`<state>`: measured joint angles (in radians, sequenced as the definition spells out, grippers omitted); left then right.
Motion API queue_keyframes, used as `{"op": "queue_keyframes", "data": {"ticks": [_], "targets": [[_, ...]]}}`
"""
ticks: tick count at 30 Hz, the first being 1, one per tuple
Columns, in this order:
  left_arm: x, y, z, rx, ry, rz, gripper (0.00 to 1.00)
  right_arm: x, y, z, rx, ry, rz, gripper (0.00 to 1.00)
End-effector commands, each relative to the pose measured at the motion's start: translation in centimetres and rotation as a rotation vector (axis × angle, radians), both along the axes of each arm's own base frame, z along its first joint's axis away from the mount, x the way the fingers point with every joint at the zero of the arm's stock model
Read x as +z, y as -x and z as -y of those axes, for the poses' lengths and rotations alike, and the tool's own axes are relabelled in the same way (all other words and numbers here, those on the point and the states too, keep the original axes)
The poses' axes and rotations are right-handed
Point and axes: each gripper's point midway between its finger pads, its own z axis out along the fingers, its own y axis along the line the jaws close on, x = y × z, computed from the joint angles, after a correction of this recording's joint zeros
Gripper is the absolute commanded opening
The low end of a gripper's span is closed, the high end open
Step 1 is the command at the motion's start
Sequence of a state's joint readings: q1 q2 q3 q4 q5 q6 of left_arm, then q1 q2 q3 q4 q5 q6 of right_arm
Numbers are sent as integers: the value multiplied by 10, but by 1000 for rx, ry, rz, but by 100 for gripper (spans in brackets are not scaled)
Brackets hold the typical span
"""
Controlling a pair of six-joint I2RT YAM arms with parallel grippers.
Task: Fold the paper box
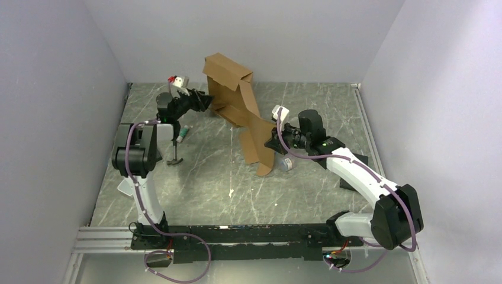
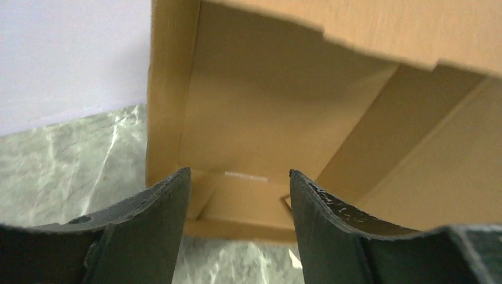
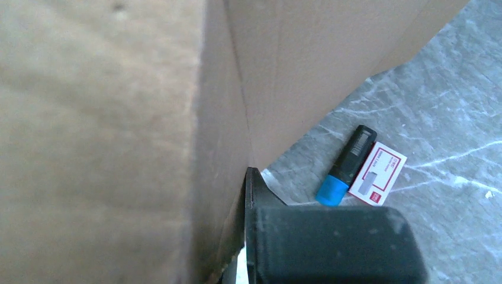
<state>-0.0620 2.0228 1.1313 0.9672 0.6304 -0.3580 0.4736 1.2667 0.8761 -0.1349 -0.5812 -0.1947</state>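
The paper box (image 1: 234,94) is a brown cardboard sheet, partly folded and standing up off the table at the back centre, with a long panel trailing down to the front. My left gripper (image 1: 204,100) is at its left side. In the left wrist view it (image 2: 240,180) is open, facing the hollow inner side of the box (image 2: 266,106), with a low flap just beyond the tips. My right gripper (image 1: 273,141) is at the lower panel's right edge. In the right wrist view one finger (image 3: 251,183) presses on the cardboard (image 3: 89,118), which hides the other finger.
A blue-capped black marker (image 3: 346,168) and a white card with a red border (image 3: 377,173) lie on the marble table beside the right gripper. A small green and white item (image 1: 183,133) and a black tool (image 1: 174,161) lie near the left arm. A black pad (image 1: 355,174) lies under the right arm.
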Motion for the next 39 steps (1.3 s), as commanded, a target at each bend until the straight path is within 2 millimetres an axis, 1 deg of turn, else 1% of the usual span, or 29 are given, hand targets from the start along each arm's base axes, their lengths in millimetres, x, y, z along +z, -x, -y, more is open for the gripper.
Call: {"op": "queue_keyframes", "data": {"ticks": [1,2,3,5,6,8,10,13,15,19,20,22,25,30,33,35,38,39], "targets": [[72,30,-25,54,15,196,69,7,-1,8,-25,0,9,9],[74,37,-31,74,12,197,71,7,-1,8,-24,2,14,9],[71,42,-36,99,6,187,74,6,-1,9,-25,3,14,9],[59,44,-46,151,-22,152,84,6,-1,9,-18,0,14,9],[52,42,-48,166,-33,124,88,6,-1,9,-14,-1,8,9],[42,34,-48,159,-46,81,89,5,0,8,-2,-4,3,8],[38,25,-46,147,-48,76,90,5,1,8,7,-8,1,8],[36,7,-44,137,-47,103,88,3,2,8,15,-16,-11,8],[33,-6,-44,134,-50,119,85,2,2,7,20,-18,-18,7],[25,-28,-41,114,-53,141,82,2,3,6,31,-23,-23,7],[18,-33,-39,103,-57,139,81,1,4,5,35,-25,-26,7],[14,-43,-37,87,-60,146,80,0,4,4,42,-27,-32,7],[7,-53,-34,67,-43,165,78,1,5,2,53,-31,-41,6],[-4,-67,-22,22,5,180,73,0,5,1,61,-35,-51,6],[-10,-79,-13,12,2,176,73,-1,6,0,67,-35,-58,6],[-17,-87,-8,3,2,168,70,-1,6,0,68,-36,-57,6],[-17,-95,-2,-9,11,179,66,-2,6,-1,70,-36,-62,6],[-17,-97,-1,-11,15,181,63,-2,6,-1,70,-37,-63,6]]}}
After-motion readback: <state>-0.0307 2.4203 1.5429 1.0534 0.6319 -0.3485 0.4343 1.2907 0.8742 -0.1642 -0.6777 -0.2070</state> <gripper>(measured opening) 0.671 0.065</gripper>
